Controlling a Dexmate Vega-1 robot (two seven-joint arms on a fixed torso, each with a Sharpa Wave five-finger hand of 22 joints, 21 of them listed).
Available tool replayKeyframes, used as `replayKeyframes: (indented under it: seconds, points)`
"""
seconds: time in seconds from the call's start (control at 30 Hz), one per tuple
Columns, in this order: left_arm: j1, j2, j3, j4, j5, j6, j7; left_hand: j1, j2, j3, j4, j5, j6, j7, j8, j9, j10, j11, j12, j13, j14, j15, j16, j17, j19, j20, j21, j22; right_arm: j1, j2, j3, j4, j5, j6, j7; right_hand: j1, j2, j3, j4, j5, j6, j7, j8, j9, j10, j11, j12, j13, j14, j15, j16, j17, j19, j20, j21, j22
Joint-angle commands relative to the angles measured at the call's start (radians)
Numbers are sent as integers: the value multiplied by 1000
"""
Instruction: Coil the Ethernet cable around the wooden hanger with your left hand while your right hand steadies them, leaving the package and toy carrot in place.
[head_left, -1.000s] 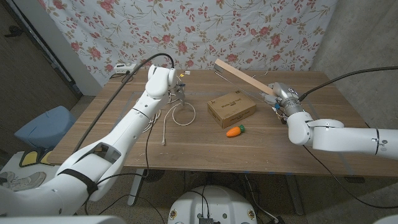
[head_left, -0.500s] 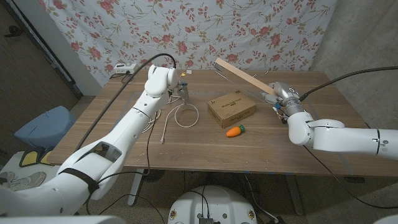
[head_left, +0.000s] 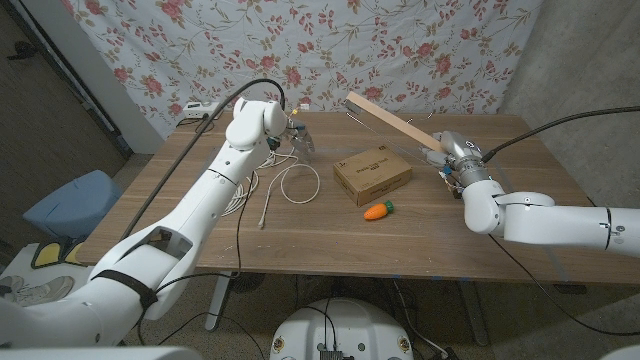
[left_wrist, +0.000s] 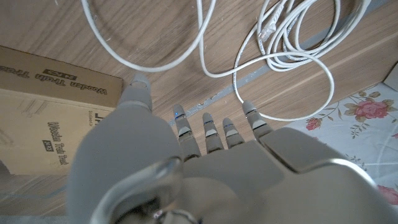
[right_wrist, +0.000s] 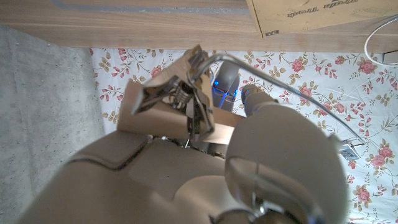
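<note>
Right hand (head_left: 447, 152) grips long pale wooden hanger (head_left: 385, 121), raised at upper centre-right. Left hand (head_left: 298, 138) hovers empty, fingers spread, above thin white Ethernet cable (head_left: 295, 183) coiled on tabletop (head_left: 330, 235), centre-left. Best: pinch a free end, carry it to the hanger, avoid brown cardboard package (head_left: 372, 173) and orange toy carrot (head_left: 378, 210).
</note>
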Motion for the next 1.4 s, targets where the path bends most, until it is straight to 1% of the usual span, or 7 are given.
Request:
replayKeyframes:
  seconds: [0.03,0.17,0.4,0.83,1.07,1.23,1.4]
  points:
    - [-38,21,37,-36,-40,-3,-94,23,-1,-2,-7,11,55,12,10,2,35,-10,15,2,26,-7,9,1,23,0,9,2,-2,-6,-3,-4,-10,12,-16,36,48,89,82,-2,109,17,10,1,-2,4,5,0,-6,-71,8,3,-5,-23,12,-1]
    - [-44,33,78,-43,23,20,-93,36,9,2,-9,14,79,23,11,2,43,-7,17,1,30,-6,8,1,26,1,9,2,0,-6,-5,-3,-13,14,-11,36,48,89,82,-3,110,18,10,0,1,4,3,-7,-6,-71,10,3,-6,-23,17,-4]
    - [-46,45,140,-37,122,45,-71,45,19,4,-9,15,79,21,2,2,51,-11,18,0,36,-11,8,0,35,-5,11,2,1,-12,-8,-4,-7,21,-9,36,47,89,83,-3,109,18,10,0,0,4,10,1,-9,-71,16,3,-12,-24,32,-12]
    - [-57,8,156,45,108,39,-81,43,34,2,-2,15,74,23,-12,2,51,-11,15,-1,37,-16,5,2,37,-11,10,3,18,-41,-23,-14,1,47,14,37,46,88,82,-4,110,17,10,-2,-10,3,11,0,-16,-70,26,3,-25,-27,54,-26]
    - [-60,-10,178,91,130,37,-74,68,65,16,-7,14,103,37,-11,4,66,-8,18,-1,40,-15,3,1,43,-11,12,3,28,-52,-35,-14,1,57,19,36,46,88,83,-4,107,17,10,0,-10,0,10,-6,-20,-71,29,3,-29,-28,62,-32]
    - [-59,-18,192,104,164,43,-63,79,81,21,-9,11,142,59,-5,5,91,-8,25,-1,54,-20,6,0,56,-13,16,4,36,-56,-42,-11,4,62,22,37,47,88,83,-3,108,19,10,-2,-11,1,11,-7,-21,-72,33,3,-31,-27,72,-38]
    - [-62,-32,196,129,174,42,-67,88,98,26,-10,6,185,34,3,6,106,-13,28,-1,63,-25,6,0,64,-15,19,4,44,-59,-50,-4,2,70,33,38,46,88,83,-3,107,18,10,-1,-7,1,12,-13,-23,-72,38,2,-37,-28,86,-47]
